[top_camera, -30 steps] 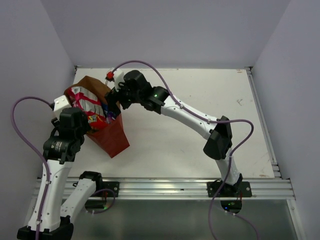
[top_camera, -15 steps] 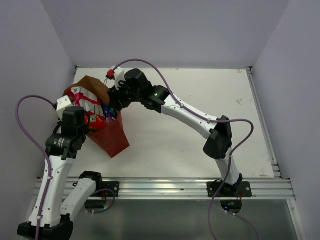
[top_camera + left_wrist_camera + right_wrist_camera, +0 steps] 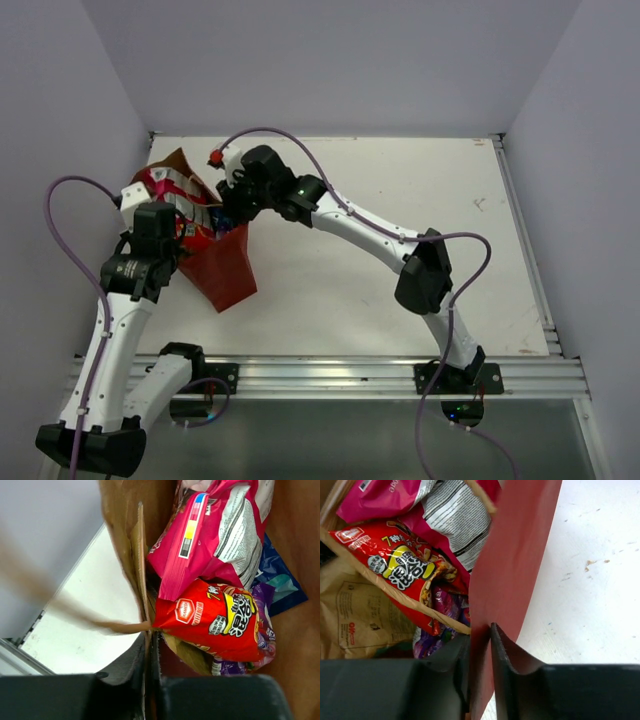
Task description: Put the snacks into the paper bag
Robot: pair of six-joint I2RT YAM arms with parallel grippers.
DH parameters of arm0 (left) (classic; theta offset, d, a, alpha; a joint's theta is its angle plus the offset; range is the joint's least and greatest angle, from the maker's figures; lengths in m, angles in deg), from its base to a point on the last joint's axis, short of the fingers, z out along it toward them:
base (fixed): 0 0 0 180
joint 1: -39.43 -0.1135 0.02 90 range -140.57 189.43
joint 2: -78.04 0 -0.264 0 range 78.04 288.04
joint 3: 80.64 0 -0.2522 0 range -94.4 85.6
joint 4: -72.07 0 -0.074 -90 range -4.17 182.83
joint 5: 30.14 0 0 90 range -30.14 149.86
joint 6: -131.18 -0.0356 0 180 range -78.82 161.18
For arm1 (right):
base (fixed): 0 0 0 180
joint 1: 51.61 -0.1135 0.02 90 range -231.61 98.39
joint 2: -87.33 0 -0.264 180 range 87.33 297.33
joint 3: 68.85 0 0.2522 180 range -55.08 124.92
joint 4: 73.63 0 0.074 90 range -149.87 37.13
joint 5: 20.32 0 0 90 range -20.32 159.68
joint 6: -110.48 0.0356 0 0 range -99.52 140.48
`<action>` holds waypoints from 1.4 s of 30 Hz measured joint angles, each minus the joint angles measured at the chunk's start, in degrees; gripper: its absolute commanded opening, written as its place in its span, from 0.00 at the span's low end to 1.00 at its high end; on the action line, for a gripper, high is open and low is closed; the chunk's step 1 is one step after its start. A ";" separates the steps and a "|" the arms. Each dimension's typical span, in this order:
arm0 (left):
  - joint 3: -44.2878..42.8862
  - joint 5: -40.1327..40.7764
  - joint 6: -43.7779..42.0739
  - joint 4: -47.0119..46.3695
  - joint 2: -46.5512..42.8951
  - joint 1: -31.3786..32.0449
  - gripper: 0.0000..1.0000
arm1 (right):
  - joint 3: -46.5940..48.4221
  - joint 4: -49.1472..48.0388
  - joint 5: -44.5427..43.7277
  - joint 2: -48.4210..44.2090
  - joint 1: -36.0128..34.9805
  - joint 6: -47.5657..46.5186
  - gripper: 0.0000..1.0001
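Observation:
The red-brown paper bag [image 3: 225,270] stands at the table's left, and the snacks fill its mouth. In the left wrist view a pink-and-silver packet [image 3: 215,525] lies above a red packet [image 3: 215,622], with a dark blue packet [image 3: 280,585] and a purple one [image 3: 265,645] behind them. The right wrist view also shows the tan chips bag [image 3: 360,615]. My left gripper [image 3: 150,645] is shut on the bag's left wall [image 3: 137,555]. On the opposite side, my right gripper [image 3: 480,635] is shut on the red wall [image 3: 515,555].
The white table [image 3: 400,220] stretches to the right of the bag. A metal rail [image 3: 400,375] runs along the near edge and another [image 3: 525,240] along the right side. Grey walls close in at the left and back. A string handle [image 3: 395,592] crosses the red packet.
Both grippers have closed onto opposite walls of the paper bag. The left wrist has barely moved, and the bag's mouth has moved slightly.

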State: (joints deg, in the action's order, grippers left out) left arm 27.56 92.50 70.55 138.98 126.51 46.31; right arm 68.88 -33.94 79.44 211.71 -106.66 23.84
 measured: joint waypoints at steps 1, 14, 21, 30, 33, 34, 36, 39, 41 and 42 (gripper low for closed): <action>0.28 0.04 -0.42 -0.68 0.20 0.00 0.00 | 0.15 0.04 -0.04 0.55 0.00 0.00 0.08; 2.32 -10.93 -10.56 -12.63 -0.24 -0.07 0.00 | -4.22 0.37 -9.25 -3.15 0.00 -0.59 0.00; 1.36 -27.30 -16.52 -16.94 1.44 0.31 0.00 | -11.39 4.68 -20.74 -12.39 -0.07 -0.37 0.00; 0.92 -38.80 -19.45 -24.26 2.93 5.27 0.00 | -20.28 7.10 -32.46 -24.22 -0.81 0.94 0.00; 0.13 -39.89 -19.56 -25.94 5.16 7.85 0.00 | -23.50 7.39 -34.93 -27.47 -0.81 1.73 0.00; 0.09 -39.76 -19.54 -26.47 5.75 9.09 0.00 | -24.46 7.58 -35.82 -28.41 -0.81 1.88 0.00; 0.09 -39.06 -19.56 -27.19 6.58 11.56 0.00 | -26.43 8.15 -37.59 -30.14 -0.74 1.99 0.00; 0.09 -36.92 -19.52 -27.85 7.76 16.04 0.00 | -29.46 9.22 -39.74 -32.54 -0.63 2.23 0.00; 0.09 -35.32 -19.47 -28.24 8.70 18.93 0.00 | -31.71 9.68 -40.89 -34.18 -0.57 2.47 0.00; 0.09 -34.49 -19.47 -28.39 9.18 20.15 0.00 | -32.76 9.88 -41.46 -34.91 -0.50 2.67 0.00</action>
State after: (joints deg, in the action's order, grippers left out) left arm 27.65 58.01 51.07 110.59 135.69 66.46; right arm 36.11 -24.06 37.97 176.80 -107.16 26.50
